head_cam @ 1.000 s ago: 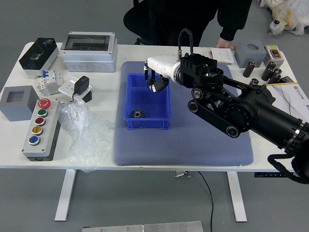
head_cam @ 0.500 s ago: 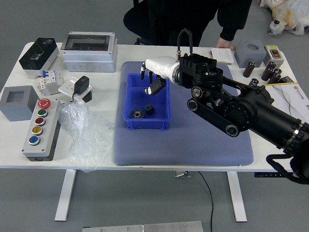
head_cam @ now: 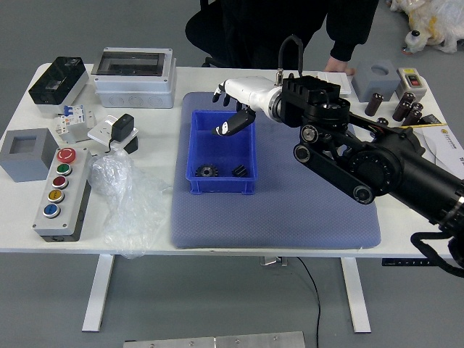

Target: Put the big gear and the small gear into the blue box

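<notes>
Fingers (head_cam: 238,122) of the right hand (head_cam: 251,94) spread empty over the blue box (head_cam: 220,186), big gear (head_cam: 206,170) toward seven o'clock, small gear (head_cam: 240,171) nearer six.

Grey floor (head_cam: 217,297) beneath a white table (head_cam: 145,239) with pale legs (head_cam: 98,293)
</notes>
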You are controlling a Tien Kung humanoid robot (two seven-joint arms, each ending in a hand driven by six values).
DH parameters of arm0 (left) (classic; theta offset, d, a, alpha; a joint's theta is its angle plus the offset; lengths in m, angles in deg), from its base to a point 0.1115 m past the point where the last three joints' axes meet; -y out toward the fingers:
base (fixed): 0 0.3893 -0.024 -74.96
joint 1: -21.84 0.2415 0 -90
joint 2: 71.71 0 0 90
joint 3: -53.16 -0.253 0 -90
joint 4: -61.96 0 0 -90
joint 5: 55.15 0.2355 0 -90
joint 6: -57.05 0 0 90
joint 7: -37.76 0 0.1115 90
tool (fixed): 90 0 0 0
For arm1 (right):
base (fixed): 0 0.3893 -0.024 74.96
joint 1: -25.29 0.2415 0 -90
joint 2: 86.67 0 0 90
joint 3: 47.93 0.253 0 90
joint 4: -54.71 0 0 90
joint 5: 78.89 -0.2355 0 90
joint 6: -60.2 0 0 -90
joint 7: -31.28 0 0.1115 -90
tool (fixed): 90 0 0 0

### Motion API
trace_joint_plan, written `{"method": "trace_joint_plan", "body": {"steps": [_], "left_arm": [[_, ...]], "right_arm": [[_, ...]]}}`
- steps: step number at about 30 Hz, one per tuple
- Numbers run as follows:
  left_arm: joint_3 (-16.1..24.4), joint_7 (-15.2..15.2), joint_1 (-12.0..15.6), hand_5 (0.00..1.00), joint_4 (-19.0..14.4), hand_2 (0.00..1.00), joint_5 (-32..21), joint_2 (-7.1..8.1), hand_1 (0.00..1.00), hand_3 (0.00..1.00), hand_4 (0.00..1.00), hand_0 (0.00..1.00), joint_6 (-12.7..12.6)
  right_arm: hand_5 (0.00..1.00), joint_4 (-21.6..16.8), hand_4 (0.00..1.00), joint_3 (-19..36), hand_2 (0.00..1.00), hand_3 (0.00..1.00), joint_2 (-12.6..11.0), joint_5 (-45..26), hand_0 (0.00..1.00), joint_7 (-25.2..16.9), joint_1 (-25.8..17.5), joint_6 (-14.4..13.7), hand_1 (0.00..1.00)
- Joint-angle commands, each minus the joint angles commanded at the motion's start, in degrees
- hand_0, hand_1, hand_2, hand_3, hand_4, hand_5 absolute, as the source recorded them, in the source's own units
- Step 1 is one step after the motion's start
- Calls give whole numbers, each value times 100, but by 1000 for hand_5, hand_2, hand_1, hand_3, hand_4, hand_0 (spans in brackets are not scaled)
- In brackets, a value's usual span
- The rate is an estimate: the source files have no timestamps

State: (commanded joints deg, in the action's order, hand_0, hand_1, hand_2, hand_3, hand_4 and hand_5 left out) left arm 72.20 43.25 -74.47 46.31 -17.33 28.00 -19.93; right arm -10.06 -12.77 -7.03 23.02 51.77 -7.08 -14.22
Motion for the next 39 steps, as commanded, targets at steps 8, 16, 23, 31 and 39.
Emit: {"method": "trace_joint_plan", "body": {"steps": [8,16,23,31,39], "left_arm": [[122,-7,59,375,-4,826,66,27,830,778,601,861,-1],[248,-10,99,374,-6,825,115,15,830,777,600,861,7],[367,-18,133,374,-8,826,170,6,830,777,600,861,6],[490,-23,167,374,-11,826,218,-15,830,777,600,861,2],[556,-23,184,374,-10,826,237,-36,830,777,600,861,0]], "right_arm": [[716,-186,622,359,866,806,-413,-5,829,-53,-304,-136,825],[767,-165,497,1015,923,819,-776,374,927,-83,-639,-241,876],[774,-243,479,1606,946,849,-1122,539,951,-106,-965,-351,896],[771,-614,452,2136,970,867,-1627,715,981,-92,-1515,-419,918],[772,-1037,436,2387,980,873,-2124,1256,995,-79,-1966,-384,932]]}}
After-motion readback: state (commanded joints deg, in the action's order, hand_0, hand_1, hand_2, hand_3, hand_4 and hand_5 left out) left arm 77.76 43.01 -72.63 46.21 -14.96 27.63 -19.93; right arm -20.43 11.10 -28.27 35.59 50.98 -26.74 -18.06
